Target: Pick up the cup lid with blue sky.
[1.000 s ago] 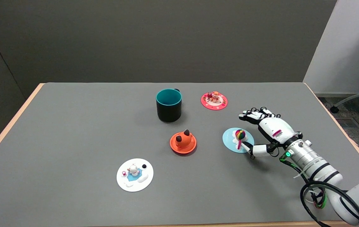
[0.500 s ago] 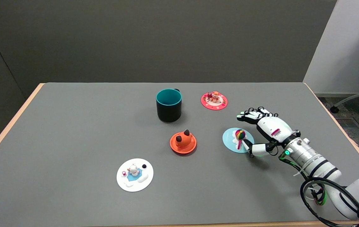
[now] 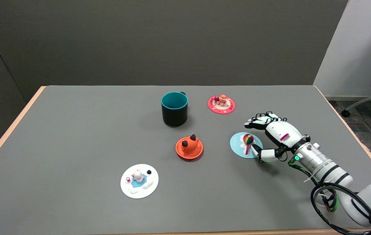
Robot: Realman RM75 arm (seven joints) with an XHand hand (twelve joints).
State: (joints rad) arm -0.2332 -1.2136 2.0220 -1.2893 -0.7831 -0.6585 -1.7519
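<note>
The sky-blue cup lid (image 3: 240, 146) lies flat on the grey table (image 3: 74, 137) at centre right, with white clouds and a rainbow lollipop figure (image 3: 247, 139) standing on it. My right hand (image 3: 272, 137) hovers at the lid's right edge, palm toward the lid and fingers apart. Its thumb (image 3: 259, 152) reaches in low beside the lollipop's stick, and the other fingers (image 3: 256, 120) spread above and behind the lid. Nothing is held.
A teal-lined dark mug (image 3: 174, 108) stands at centre back. A pink lid (image 3: 221, 104) lies to its right, an orange lid with a fox figure (image 3: 189, 147) sits left of the blue lid, and a white lid (image 3: 139, 180) lies near the front.
My right hand has dropped slightly and shifted a little left toward the blue lid, with the thumb closer to the lollipop stick. The lid and the other things have not moved.
</note>
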